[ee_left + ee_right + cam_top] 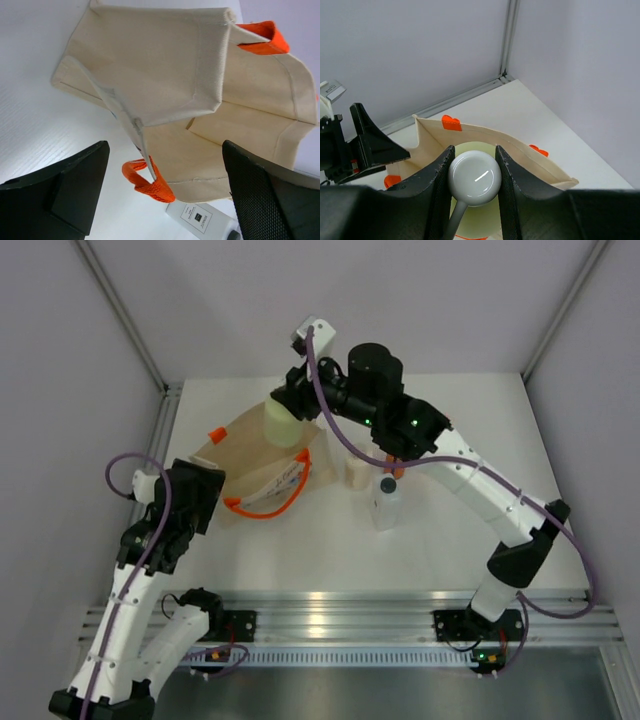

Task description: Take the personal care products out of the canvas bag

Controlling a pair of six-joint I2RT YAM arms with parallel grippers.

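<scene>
The canvas bag (255,465) stands on the table with its mouth open upward; it also shows in the left wrist view (165,75) and the right wrist view (525,145). My right gripper (296,403) is shut on the white cap (474,178) of the yellow-green bottle (280,424), which hangs in the air over the bag. My left gripper (200,495) is open and empty beside the bag's near-left end (165,200). The cream squat bottle (357,473), the clear bottle with dark cap (386,504) and part of the orange bottle (398,469) stand right of the bag.
Grey walls with metal frame rails enclose the table on three sides. An orange loop handle (262,508) sticks out from the bag toward the front. The right arm (480,490) reaches over the bottles at the right.
</scene>
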